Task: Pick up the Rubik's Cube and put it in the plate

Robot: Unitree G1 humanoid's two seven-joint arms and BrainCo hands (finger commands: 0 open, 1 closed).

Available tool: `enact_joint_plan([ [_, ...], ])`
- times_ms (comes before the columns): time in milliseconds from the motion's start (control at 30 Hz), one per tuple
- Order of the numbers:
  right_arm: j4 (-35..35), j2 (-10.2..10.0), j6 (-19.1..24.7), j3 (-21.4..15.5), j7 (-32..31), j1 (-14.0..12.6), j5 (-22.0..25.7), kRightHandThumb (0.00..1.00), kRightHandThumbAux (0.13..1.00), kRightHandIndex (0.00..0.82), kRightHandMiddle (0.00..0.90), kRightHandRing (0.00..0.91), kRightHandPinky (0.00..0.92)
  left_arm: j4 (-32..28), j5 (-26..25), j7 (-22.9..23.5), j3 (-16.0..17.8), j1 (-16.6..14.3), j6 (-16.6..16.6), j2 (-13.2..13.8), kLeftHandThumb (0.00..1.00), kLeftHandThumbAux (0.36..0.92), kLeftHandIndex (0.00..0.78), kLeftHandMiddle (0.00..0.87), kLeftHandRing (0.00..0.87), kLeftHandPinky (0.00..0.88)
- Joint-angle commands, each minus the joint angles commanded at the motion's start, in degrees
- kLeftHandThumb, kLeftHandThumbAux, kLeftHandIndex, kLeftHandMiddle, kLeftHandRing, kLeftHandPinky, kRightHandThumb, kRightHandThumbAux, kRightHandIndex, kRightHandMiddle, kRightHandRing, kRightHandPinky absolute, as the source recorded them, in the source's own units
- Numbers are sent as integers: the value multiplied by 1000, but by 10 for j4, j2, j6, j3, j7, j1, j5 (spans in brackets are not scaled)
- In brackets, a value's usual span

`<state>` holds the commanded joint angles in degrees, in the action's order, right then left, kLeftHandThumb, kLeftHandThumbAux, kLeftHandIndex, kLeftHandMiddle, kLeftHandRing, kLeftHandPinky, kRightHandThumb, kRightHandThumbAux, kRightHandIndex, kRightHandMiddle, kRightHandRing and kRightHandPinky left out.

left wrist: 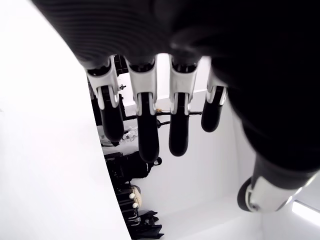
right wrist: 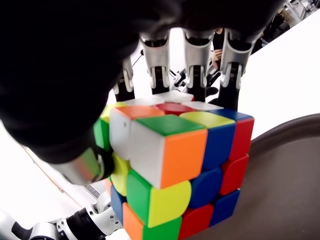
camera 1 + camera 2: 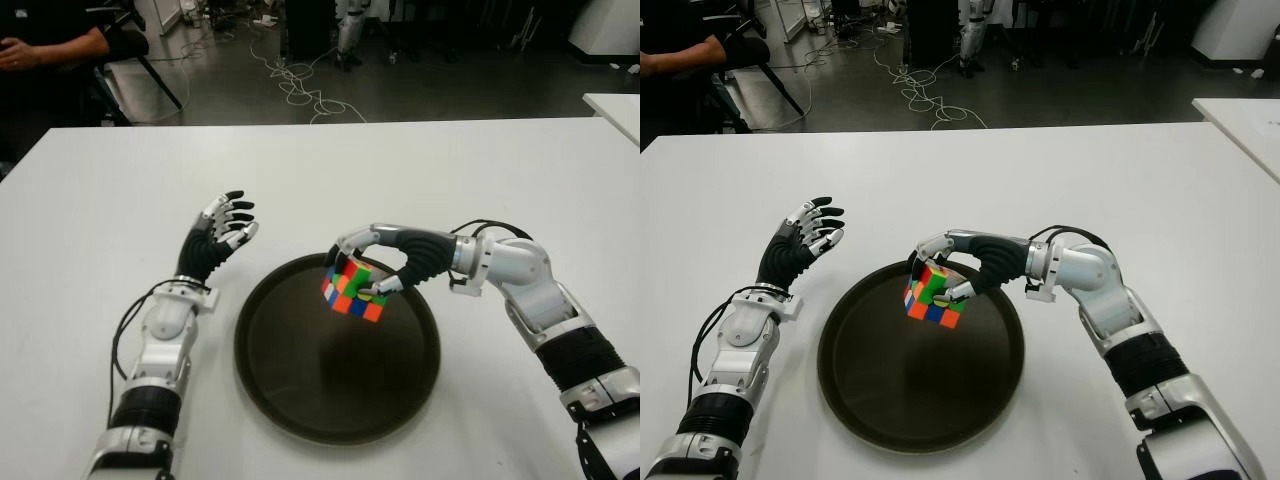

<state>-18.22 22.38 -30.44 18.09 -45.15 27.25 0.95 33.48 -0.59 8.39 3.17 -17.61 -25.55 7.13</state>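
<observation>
Right robot hand (image 3: 372, 268) grips the Rubik's Cube (image 3: 353, 288), fingers wrapped over its top, above the far rim area of the dark plate (image 3: 300, 400). Left robot hand (image 3: 222, 230), fingers spread and empty, shows left of the plate over the white table (image 3: 90, 220).

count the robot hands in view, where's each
2. The right hand grips the Rubik's Cube over the far part of the plate. The left hand shows left of the plate, open and holding nothing.
</observation>
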Motion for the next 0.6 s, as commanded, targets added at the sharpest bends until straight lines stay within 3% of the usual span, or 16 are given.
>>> enact_joint_plan([
  [167,-6,-10,-5,-10,16,-5,0,696,726,431,640,652,638,0,1,-1,0,0,-2,0,97,641,187,268,274,282],
  [333,-30,-30,-20,-27,27,-4,17,677,735,409,388,356,347,2,0,2,0,0,-7,0,92,638,192,273,278,300],
  [433,-37,-40,-13,-33,20,-5,33,670,737,401,322,285,276,1,-3,5,0,0,-10,0,95,642,194,274,283,311],
  [500,-34,-45,-1,-37,12,-8,45,385,744,252,263,224,206,0,-5,7,1,0,-11,1,102,645,195,273,285,313],
  [600,-34,-50,15,-41,1,-9,60,195,740,135,183,146,105,2,-7,10,2,0,-12,1,107,654,197,275,285,312],
])
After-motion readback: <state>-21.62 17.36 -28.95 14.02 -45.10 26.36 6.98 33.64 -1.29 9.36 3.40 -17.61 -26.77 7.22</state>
